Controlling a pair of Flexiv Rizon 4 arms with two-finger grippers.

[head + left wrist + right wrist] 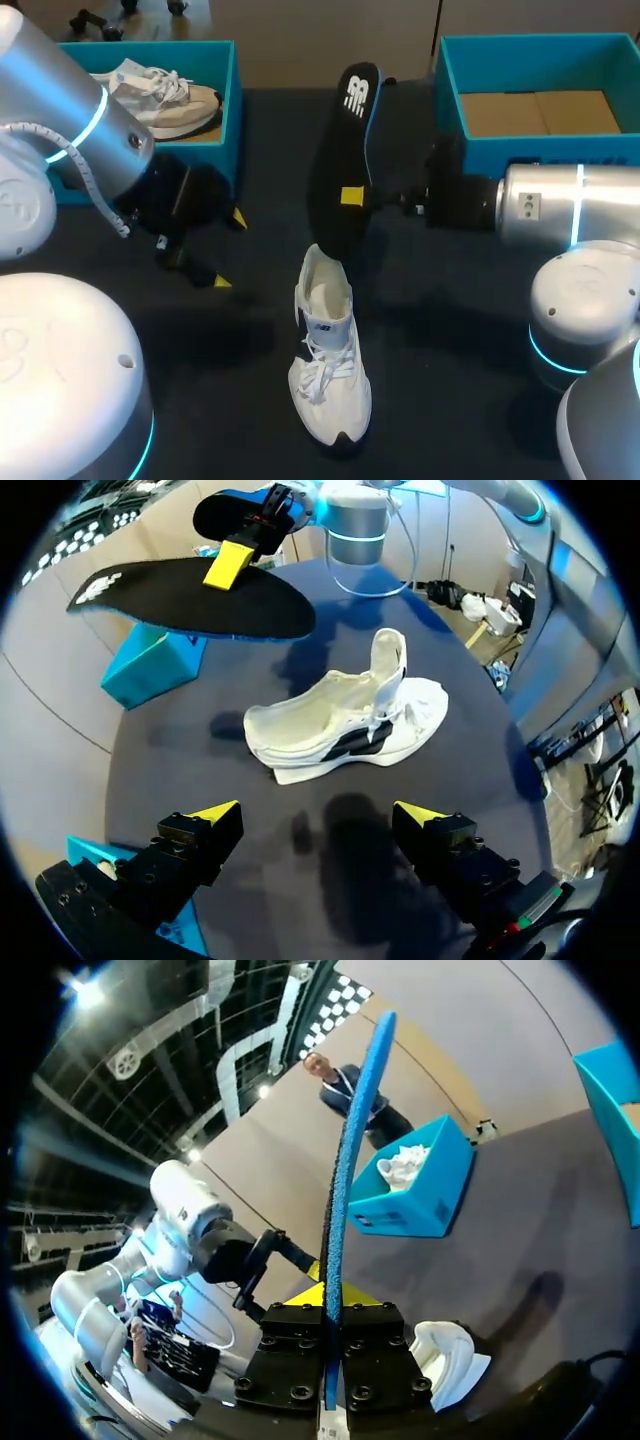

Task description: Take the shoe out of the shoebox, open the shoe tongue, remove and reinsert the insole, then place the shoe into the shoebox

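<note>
**A:** What did the head view show?

**B:** A dark table (pixel 240 400) with two teal shoeboxes at its far side. The first shoebox (pixel 228 90) held a spare shoe (pixel 165 95). The second shoebox (pixel 470 150) showed a brown cardboard floor. One white shoe (pixel 328 370) lay on the table between the arms, outside both boxes, with its tongue raised. There was one black insole (pixel 345 160). The right gripper (pixel 352 196) held it above the table with its fingers clamped on it. The left gripper (pixel 228 250) was just beside the first shoebox, its fingers spread apart with nothing between them.

**A:** And the left wrist view?

**B:** The left gripper (pixel 318 815) was over the dark table (pixel 200 770), with its two yellow tips wide apart. The shoe (pixel 340 725) stood on its sole ahead of it. Beyond the shoe, the insole (pixel 190 600) hung flat in the right gripper (pixel 228 565), above the table.

**A:** The right wrist view?

**B:** The insole (pixel 345 1180) stood edge-on, its blue rim rising from the right gripper (pixel 330 1305), which was pinched on it from both sides. The shoe (pixel 445 1355) lay just beside the fingers. Both boxes showed. The first shoebox (pixel 420 1195) was ahead with the spare shoe (pixel 405 1165) inside, and the second shoebox (pixel 610 1110) was off to one side. The left arm (pixel 200 1230) was well apart from the insole.
</note>
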